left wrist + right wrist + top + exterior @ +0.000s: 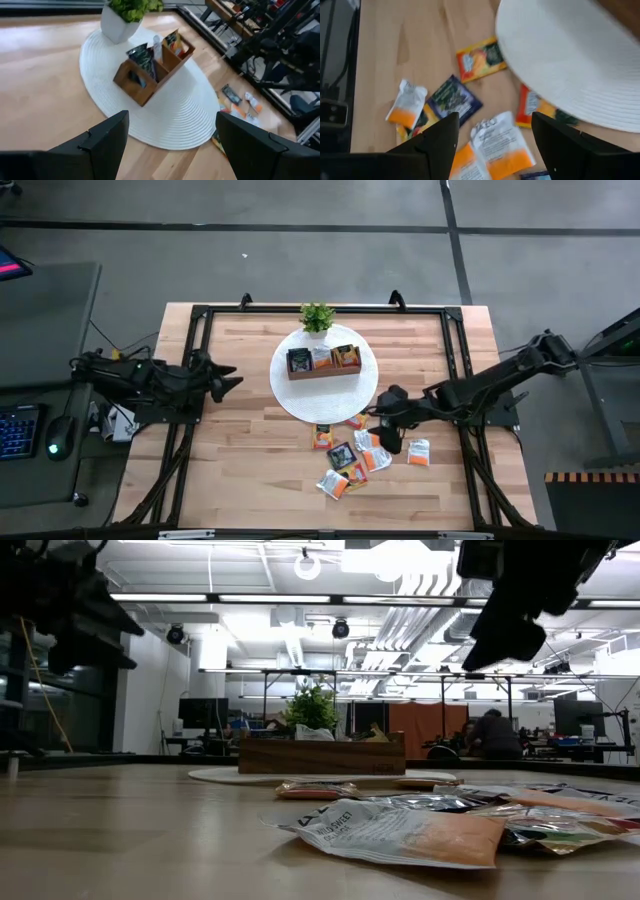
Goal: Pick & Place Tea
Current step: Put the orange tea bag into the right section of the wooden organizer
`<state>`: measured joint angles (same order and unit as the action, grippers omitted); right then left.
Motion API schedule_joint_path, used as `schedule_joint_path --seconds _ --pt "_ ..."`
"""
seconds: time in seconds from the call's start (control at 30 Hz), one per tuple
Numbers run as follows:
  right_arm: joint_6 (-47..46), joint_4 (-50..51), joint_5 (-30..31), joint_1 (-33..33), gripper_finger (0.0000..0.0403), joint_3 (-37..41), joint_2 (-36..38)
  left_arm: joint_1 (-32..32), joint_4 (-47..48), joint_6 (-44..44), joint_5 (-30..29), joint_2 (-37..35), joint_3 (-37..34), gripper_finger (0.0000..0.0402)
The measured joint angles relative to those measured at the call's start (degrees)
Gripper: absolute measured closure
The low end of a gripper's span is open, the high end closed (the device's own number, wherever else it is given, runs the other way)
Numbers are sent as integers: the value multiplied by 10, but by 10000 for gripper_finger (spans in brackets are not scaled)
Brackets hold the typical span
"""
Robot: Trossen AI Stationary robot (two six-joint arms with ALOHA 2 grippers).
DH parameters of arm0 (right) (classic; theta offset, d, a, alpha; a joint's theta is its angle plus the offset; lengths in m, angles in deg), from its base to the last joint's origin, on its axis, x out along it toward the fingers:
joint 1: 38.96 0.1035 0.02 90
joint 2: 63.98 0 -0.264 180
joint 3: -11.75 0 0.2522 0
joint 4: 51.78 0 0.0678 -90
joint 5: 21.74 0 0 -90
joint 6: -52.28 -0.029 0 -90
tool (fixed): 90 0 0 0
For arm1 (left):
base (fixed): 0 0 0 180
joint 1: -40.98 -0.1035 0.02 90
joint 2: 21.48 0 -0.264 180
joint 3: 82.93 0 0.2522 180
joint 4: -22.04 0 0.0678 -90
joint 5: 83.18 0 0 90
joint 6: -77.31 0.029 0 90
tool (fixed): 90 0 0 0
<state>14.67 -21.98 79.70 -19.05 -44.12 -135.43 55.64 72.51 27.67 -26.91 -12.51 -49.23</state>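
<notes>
Several small tea sachets (pixel 352 456), orange, white and dark, lie loose on the wooden table in front of the round white mat (pixel 290 395). They also show in the right wrist view (pixel 497 142). My right gripper (pixel 385 430) hangs open and empty above the pile's right part, its fingers astride a white-and-orange sachet (pixel 492 150). The brown three-compartment tray (pixel 323 362) stands on the mat and holds a dark, a white and an orange sachet. My left gripper (pixel 230 383) is open and empty, raised at the table's left, pointing at the tray (pixel 150 67).
A small green potted plant (pixel 317 318) stands at the mat's far edge behind the tray. A black frame (pixel 200 320) runs round the table's edges. Bare wood lies left of the mat and near the front edge. A person (pixel 492 735) is far off in the room behind.
</notes>
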Motion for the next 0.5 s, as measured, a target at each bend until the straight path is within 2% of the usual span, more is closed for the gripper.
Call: schedule_joint_path --seconds 0.27,0.5 --pt "12 -104 -73 -22 158 -8 -123 0 4 -16 3 0 -29 105" --pt "106 -88 -90 -50 158 -109 -243 0 8 16 4 0 -29 105"
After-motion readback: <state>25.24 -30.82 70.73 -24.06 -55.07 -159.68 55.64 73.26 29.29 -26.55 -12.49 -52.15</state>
